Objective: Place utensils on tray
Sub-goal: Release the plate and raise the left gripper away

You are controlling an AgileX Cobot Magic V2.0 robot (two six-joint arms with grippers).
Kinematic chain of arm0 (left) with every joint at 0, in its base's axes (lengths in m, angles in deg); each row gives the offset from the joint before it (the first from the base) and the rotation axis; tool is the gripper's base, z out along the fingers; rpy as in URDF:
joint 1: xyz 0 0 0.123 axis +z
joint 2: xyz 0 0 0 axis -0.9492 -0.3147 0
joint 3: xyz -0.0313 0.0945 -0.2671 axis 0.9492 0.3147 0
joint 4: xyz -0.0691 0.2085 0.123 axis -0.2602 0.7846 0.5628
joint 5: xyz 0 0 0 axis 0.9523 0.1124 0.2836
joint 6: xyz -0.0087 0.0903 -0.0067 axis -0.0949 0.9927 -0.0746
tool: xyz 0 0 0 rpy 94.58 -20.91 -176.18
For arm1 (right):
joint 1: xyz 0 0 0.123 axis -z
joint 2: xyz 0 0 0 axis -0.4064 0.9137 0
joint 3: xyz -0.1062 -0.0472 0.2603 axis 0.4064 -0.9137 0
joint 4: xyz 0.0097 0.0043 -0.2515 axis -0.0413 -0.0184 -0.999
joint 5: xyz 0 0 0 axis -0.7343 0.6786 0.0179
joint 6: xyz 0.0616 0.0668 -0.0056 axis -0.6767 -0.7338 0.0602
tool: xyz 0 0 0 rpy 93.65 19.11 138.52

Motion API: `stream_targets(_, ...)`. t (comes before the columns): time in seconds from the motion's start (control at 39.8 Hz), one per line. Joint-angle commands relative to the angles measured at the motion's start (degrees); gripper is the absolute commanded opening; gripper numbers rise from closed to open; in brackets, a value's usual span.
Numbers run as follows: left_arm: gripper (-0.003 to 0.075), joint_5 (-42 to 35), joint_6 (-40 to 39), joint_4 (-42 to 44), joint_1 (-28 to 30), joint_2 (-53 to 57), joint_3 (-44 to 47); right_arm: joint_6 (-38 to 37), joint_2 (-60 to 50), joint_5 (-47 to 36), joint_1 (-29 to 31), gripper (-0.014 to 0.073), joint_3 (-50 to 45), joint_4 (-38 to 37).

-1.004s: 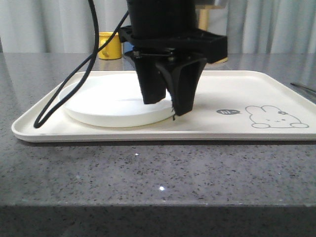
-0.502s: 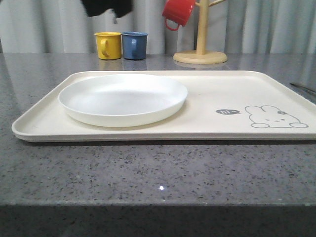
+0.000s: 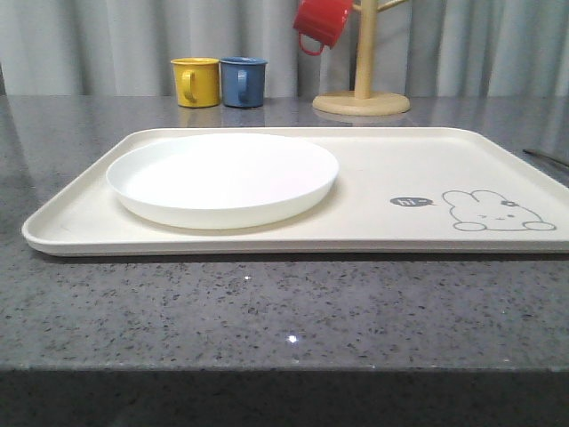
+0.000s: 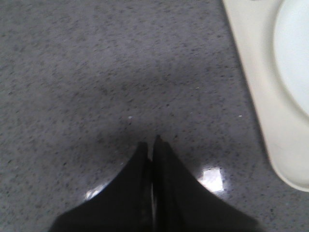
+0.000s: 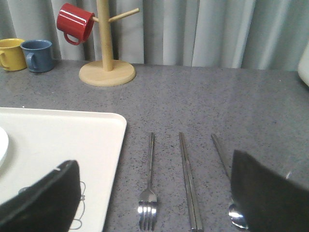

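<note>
steel fork (image 5: 149, 193), chopsticks (image 5: 189, 186) and spoon (image 5: 231, 193) are lying side by side on the grey surface (image 3: 267, 302) just beside the tray (image 3: 373, 178), long axes running away from the right gripper (image 5: 154, 203), which is hanging wide open over them, nearer than the left gripper (image 4: 152, 145), sitting closed and empty; the plate (image 3: 222, 178) is already resting on the tray
</note>
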Motion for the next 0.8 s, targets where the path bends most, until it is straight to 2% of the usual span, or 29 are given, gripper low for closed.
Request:
stream_targets(0.0,-0.0018,-8.7,-0.5,-1.4,3.1,8.0,4.9,0.3,1.1,-4.5,0.2,0.0653,1.8,-0.4)
stream_targets(0.2,-0.0018,-23.1,-0.1,-1.4,3.7,24.7,18.0,0.3,1.1,-4.5,0.2,0.0653,1.8,-0.4)
stream_targets(0.38,-0.0018,-30.9,-0.1,-0.9,3.7,39.8,27.2,0.3,1.1,-4.5,0.2,0.0653,1.8,-0.4)
stream_targets(0.6,-0.0018,-34.3,-0.1,-0.1,3.7,54.7,35.3,0.3,1.1,-4.5,0.2,0.0653,1.8,-0.4)
stream_targets(0.78,-0.0018,-34.1,-0.1,-0.1,3.7,57.5,36.3,0.3,1.1,-4.5,0.2,0.0653,1.8,-0.4)
